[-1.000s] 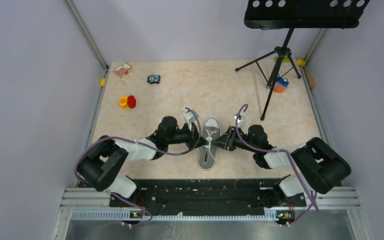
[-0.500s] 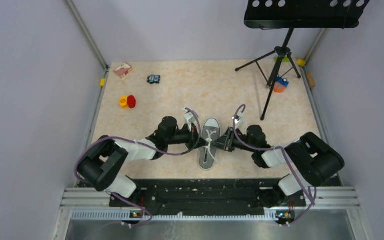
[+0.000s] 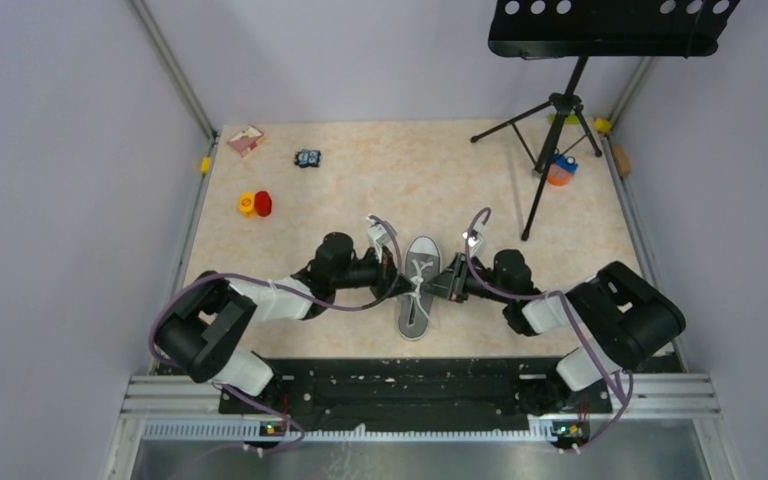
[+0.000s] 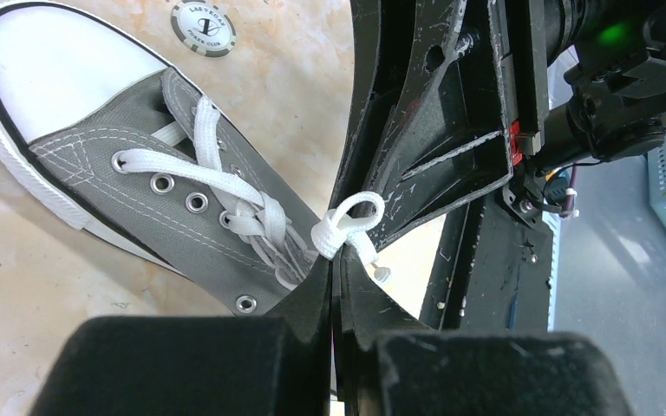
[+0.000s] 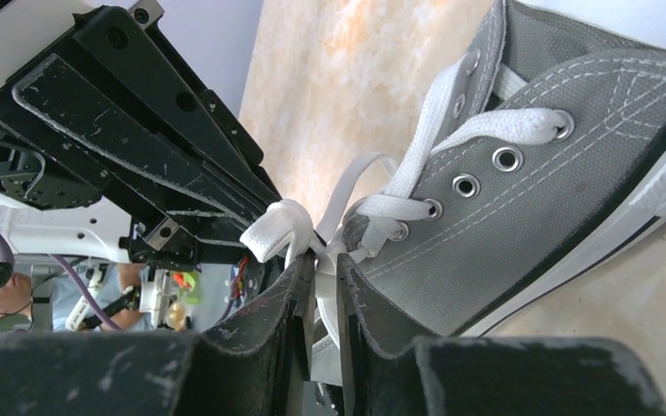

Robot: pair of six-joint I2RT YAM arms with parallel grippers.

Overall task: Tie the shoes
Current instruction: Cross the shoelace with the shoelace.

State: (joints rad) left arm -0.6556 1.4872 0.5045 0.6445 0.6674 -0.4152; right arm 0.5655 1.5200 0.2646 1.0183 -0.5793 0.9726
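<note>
A grey canvas shoe (image 3: 418, 300) with a white toe cap lies mid-table, toe pointing away from the arm bases. My left gripper (image 4: 336, 260) is shut on a small loop of white lace (image 4: 348, 221) just above the eyelets. From the other side my right gripper (image 5: 325, 260) has its jaws nearly together, with a strand of white lace (image 5: 282, 227) pinched between them. In the top view the left gripper (image 3: 406, 273) and the right gripper (image 3: 431, 285) meet tip to tip over the shoe's lacing. The shoe (image 4: 139, 173) rests flat on the table; its heel is visible.
A music stand's tripod (image 3: 558, 110) stands at the back right, beside an orange object (image 3: 559, 172). Red and yellow pieces (image 3: 255, 204), a small box (image 3: 246, 139) and a dark toy (image 3: 307, 158) lie at the back left. A poker chip (image 4: 203, 29) lies by the toe.
My right gripper's jaws have narrowed onto the lace and the right arm has edged slightly left. The left arm and the shoe have stayed put.
</note>
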